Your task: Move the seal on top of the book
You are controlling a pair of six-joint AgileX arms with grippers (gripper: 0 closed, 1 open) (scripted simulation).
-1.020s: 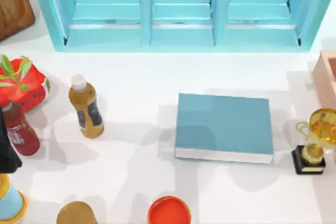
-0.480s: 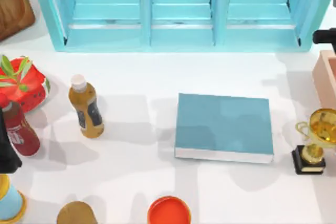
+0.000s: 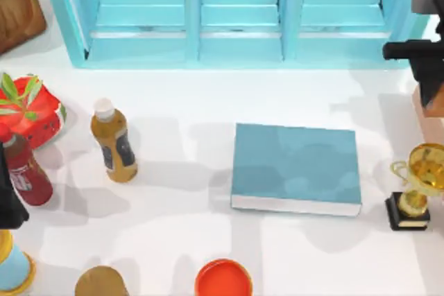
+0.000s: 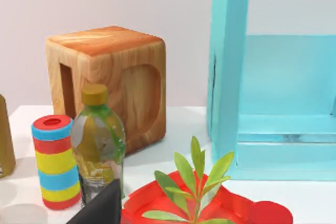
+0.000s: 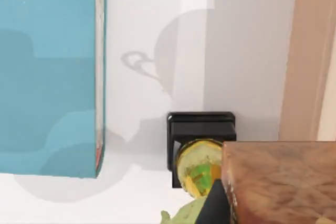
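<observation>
The left arm point(image 3: 8, 195) sits parked at the left edge of the surface point(image 3: 180, 220), and it cannot be told whether its jaws are wide or narrow. Beside it stand a red drink bottle point(image 3: 25, 175), whose label print is too small to read, and a red tray with a green plant point(image 3: 31, 110). Further right stands an amber bottle point(image 3: 113, 141) with a white cap and a dark label carrying no legible writing. A turquoise shelf unit point(image 3: 236, 46) runs along the back. Right of centre the book point(image 3: 297, 164) lies flat, its plain teal cover bare. A gold trophy point(image 3: 415, 188) stands just beside its right end. The right gripper point(image 3: 424, 77) hangs above the right edge near the shelf. Its jaws hold the seal point(image 5: 281, 182) off the surface, well apart from the book.
</observation>
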